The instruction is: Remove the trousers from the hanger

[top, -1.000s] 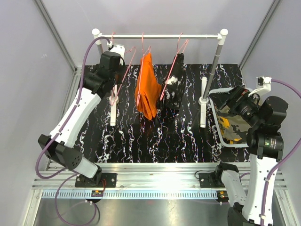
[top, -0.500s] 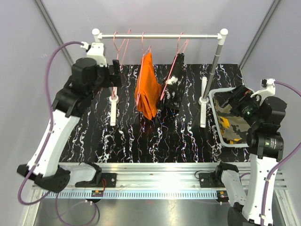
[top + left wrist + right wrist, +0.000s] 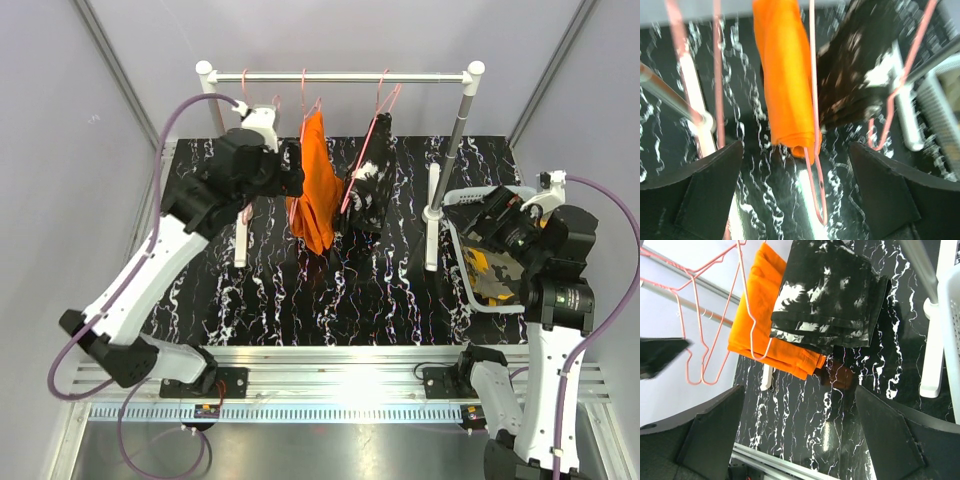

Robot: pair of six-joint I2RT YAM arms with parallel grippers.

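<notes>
The plain orange trousers (image 3: 311,182) hang folded over a pink hanger (image 3: 812,125) on the rail (image 3: 340,76), about mid-bar. Just to their right, the black trousers with white markings (image 3: 368,190) hang folded over a second pink hanger. The camouflage trousers (image 3: 488,265) lie off the rail in a white basket (image 3: 458,255) on the right side of the table. An empty pink hanger (image 3: 695,340) hangs on the rail's left end.

The table (image 3: 330,290) is black with white marble veins. The rail stands on it on grey metal posts with white feet. Pale grey walls close in the back and both sides, and an aluminium rail runs along the near edge.

The left gripper (image 3: 796,147) is raised to hanger height just left of the orange trousers. Its fingers (image 3: 705,190) are spread wide and hold nothing, and whether they touch the cloth cannot be told. The right gripper (image 3: 800,387) hovers over the basket's far corner facing the hung garments, also spread wide and empty.
</notes>
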